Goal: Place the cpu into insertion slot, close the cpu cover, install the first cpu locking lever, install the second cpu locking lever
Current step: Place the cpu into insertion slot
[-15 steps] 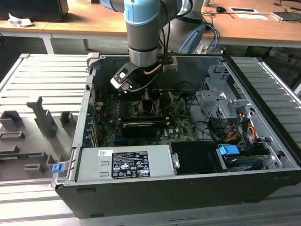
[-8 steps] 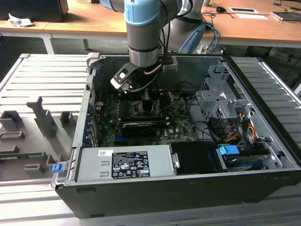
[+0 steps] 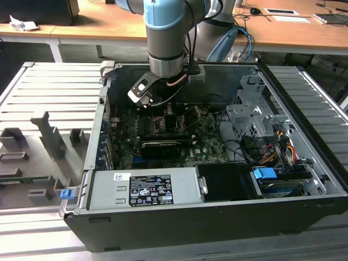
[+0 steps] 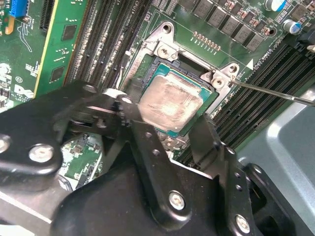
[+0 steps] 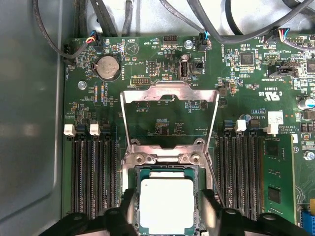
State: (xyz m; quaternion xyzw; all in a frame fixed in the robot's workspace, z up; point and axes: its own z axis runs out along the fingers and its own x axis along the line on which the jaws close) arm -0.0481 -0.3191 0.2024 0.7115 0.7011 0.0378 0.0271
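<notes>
Inside the open case (image 3: 179, 234), the cpu (image 5: 166, 204) is seated in the slot (image 5: 167, 170), straddled by the spread, unclenched gripper (image 5: 167, 197). The cover (image 5: 142, 92) is raised, straight beyond the fingertips.

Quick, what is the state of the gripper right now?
Gripper: open, fingers on either side of the cpu, which lies in the insertion slot.
</notes>
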